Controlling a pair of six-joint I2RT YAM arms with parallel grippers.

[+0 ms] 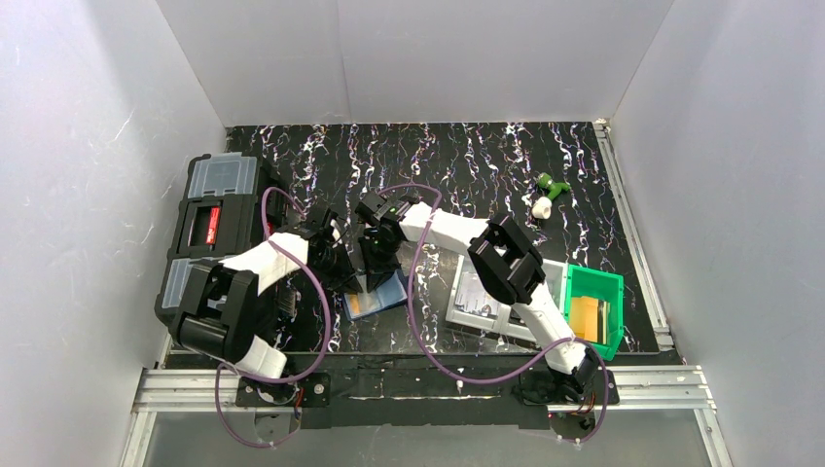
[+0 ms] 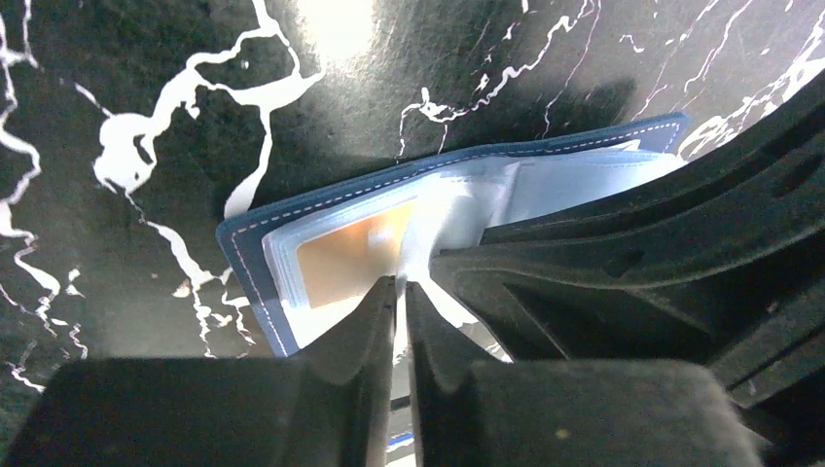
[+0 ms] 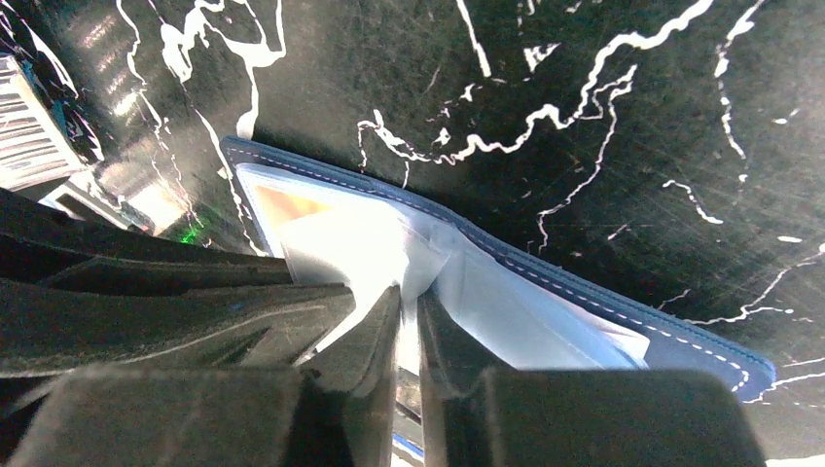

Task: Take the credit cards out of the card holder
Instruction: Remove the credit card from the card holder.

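The left gripper (image 2: pixel 399 292) and the right gripper (image 3: pixel 409 297) meet from opposite sides at the card holder (image 2: pixel 243 255), each with its fingers pinched nearly together on a pale clear sleeve leaf at the fold. The card holder lies open, inner side up, on the black marbled table (image 2: pixel 126 97), with a gold-tan credit card (image 2: pixel 350 258) in one sleeve. Off to the right stands a green bin (image 1: pixel 595 275)

Left arm (image 1: pixel 263 261): I have it folded at the elbow, wrist pitched down at the left side of the card holder (image 1: pixel 389 292).
Right arm (image 1: pixel 457 231): I see it reaching leftward, wrist tipped down over the card holder.
Left gripper (image 2: pixel 401 285): fingers almost together, tips nipping a clear sleeve of the card holder.
Right gripper (image 3: pixel 409 289): likewise pinched on a sleeve.
Spacing: both grippers close beside each other above the card holder.
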